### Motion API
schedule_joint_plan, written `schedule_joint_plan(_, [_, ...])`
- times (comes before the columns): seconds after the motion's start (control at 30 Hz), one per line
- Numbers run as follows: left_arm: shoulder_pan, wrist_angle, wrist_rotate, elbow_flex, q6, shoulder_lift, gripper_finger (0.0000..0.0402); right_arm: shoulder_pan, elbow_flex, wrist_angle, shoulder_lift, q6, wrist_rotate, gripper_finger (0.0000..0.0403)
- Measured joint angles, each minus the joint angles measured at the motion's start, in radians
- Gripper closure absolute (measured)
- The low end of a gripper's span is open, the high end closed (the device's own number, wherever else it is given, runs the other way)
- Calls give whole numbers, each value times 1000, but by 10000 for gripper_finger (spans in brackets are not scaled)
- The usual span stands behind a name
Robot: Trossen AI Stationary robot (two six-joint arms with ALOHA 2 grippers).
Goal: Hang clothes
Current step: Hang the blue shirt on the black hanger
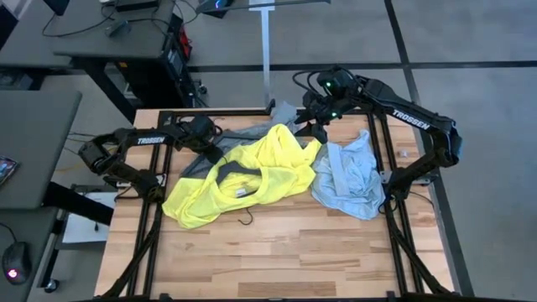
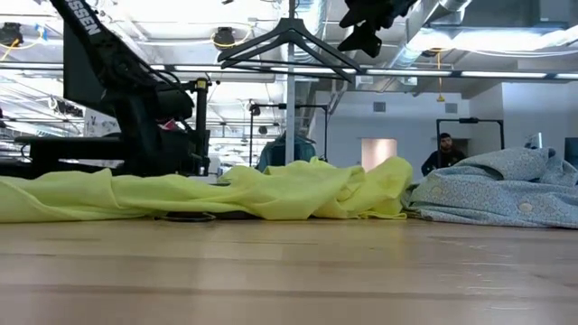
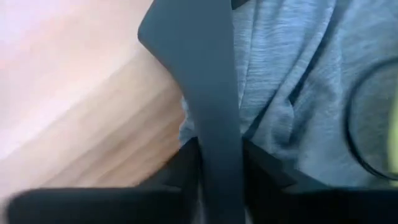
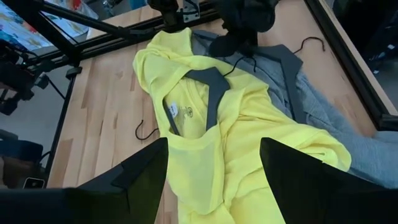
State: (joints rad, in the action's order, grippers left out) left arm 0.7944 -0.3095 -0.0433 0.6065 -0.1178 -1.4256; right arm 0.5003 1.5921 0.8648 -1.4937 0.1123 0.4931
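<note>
The neon-yellow T-shirt (image 1: 252, 172) lies spread in the middle of the table, with a dark grey hanger (image 4: 211, 84) in its collar. A grey T-shirt (image 1: 197, 164) lies partly under it at the left and far side, with a second dark grey hanger (image 4: 281, 57) on it. The pale blue shirt (image 1: 348, 180) lies crumpled on the right. My left gripper (image 3: 219, 168) is down on the grey T-shirt (image 3: 292, 74), shut on that second hanger. My right gripper (image 4: 214, 168) hangs open, high above the far edge, with nothing between its fingers. My left gripper pinches one flat arm of the grey hanger (image 3: 219, 140) between its two fingers. The fingers come steeply from above and the arm runs out straight ahead between them. The hanger lies on the grey T-shirt. How far back it reaches between the fingers does not show.
A black hanger (image 2: 289, 41) hangs on a pole (image 1: 267, 50) beyond the table's far edge. A black frame (image 1: 159, 193) runs along the table's sides. Bare wood (image 1: 277, 252) fills the near half. A person (image 2: 440, 152) stands in the room behind.
</note>
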Motion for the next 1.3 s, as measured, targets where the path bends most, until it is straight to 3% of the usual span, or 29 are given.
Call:
schedule_joint_plan(0.17, [-24,-103,-97,84,26,55,347,0,1,20,5,-14,0,159])
schedule_joint_plan(0.47, [-119,-262,-442,315,217,180,347,8,60,94,23,-10,0,159])
schedule_joint_plan(0.6, [-177,-288,-646,412,308,225,347,34,109,131,27,-9,0,159])
schedule_joint_plan(0.67, [-213,-276,-683,473,357,246,347,59,136,129,34,-10,-1,159])
schedule_joint_plan(0.77, [-281,-255,-623,570,439,281,347,93,173,130,47,-10,-2,159])
schedule_joint_plan(0.83, [-333,-274,-509,620,459,292,347,118,197,142,58,-9,-2,159])
schedule_joint_plan(0.93, [-413,-377,-326,663,419,291,347,149,219,184,83,-6,-2,159])
schedule_joint_plan(1.0, [-455,-496,-280,663,350,278,347,167,219,219,102,-3,-2,159])
schedule_joint_plan(1.13, [-510,-686,-282,586,173,221,347,185,219,310,118,26,-2,159])
schedule_joint_plan(1.3, [-536,-664,-213,441,97,157,347,180,219,388,104,55,-2,159])
